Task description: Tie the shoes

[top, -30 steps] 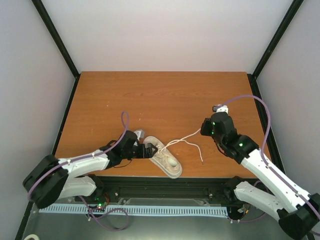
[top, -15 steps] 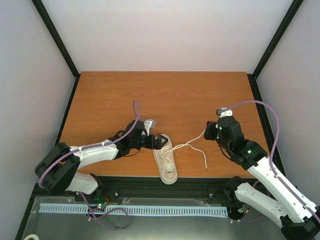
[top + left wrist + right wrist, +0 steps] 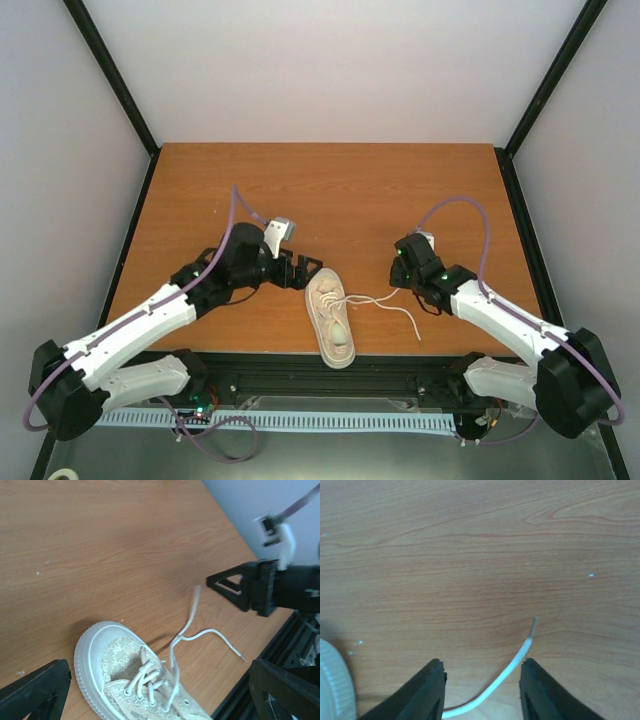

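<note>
The wooden surface (image 3: pixel 330 190) carries one cream sneaker (image 3: pixel 331 318) at its near edge, between the two arms, heel toward the bases and toe pointing away. A second ago it lay slanted with the left tool (image 3: pixel 312 274) up against its toe. It now sits nearly straight, and that tool has backed off just beside the toe with its fingers wide apart, holding nothing.

The right tool (image 3: pixel 482 662) has come in closer to the shoe and lower. Its fingers are also apart, and one lace (image 3: pixel 512 667) lies slack between them with its tip free on the wood, where half a second ago it ran stretched up to this tool. The other lace end (image 3: pixel 405 318) curls loose on the surface to the shoe's right.

Both laces appear released and no knot shows, so the tying looks barely begun, and a lace likely needs gripping again.
</note>
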Robot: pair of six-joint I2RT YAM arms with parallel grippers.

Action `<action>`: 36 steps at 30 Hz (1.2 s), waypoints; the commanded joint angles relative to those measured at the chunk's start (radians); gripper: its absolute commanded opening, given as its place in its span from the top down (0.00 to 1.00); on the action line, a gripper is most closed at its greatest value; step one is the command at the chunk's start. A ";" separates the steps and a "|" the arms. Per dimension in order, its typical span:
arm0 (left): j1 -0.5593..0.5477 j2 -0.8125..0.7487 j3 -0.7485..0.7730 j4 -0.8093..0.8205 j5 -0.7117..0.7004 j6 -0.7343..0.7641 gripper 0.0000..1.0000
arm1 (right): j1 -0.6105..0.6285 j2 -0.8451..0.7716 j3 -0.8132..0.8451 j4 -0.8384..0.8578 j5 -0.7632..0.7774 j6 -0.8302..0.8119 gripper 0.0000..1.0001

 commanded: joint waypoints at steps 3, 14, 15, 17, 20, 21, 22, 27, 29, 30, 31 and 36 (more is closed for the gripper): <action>0.078 0.030 0.254 -0.360 0.043 0.092 0.00 | -0.047 0.016 -0.008 -0.008 -0.014 0.018 0.24; 0.109 -0.016 0.326 -0.387 -0.207 0.232 0.00 | -0.034 -0.173 -0.209 -0.155 -0.188 0.186 0.14; 0.109 -0.014 0.324 -0.397 -0.205 0.242 0.00 | -0.034 -0.172 -0.219 -0.157 -0.189 0.190 0.15; 0.109 -0.013 0.320 -0.411 -0.199 0.250 0.00 | -0.031 -0.145 -0.224 -0.159 -0.186 0.190 0.18; 0.109 -0.016 0.304 -0.412 -0.202 0.258 0.00 | -0.020 -0.087 -0.212 -0.158 -0.187 0.179 0.23; 0.109 -0.018 0.300 -0.415 -0.205 0.259 0.00 | -0.009 -0.069 -0.209 -0.158 -0.188 0.179 0.26; 0.110 -0.021 0.297 -0.418 -0.210 0.261 0.00 | 0.001 -0.058 -0.210 -0.157 -0.187 0.181 0.28; 0.109 -0.034 0.290 -0.415 -0.221 0.270 0.00 | 0.022 -0.030 -0.196 -0.160 -0.163 0.188 0.41; 0.109 -0.031 0.292 -0.418 -0.221 0.273 0.00 | 0.026 -0.007 -0.187 -0.157 -0.153 0.189 0.48; 0.109 -0.030 0.292 -0.421 -0.221 0.274 0.00 | 0.031 0.000 -0.183 -0.157 -0.148 0.187 0.52; 0.109 -0.031 0.291 -0.423 -0.222 0.276 0.00 | 0.034 0.018 -0.176 -0.157 -0.142 0.187 0.57; 0.109 -0.038 0.284 -0.425 -0.236 0.283 0.00 | 0.064 0.058 -0.165 -0.130 -0.159 0.173 0.88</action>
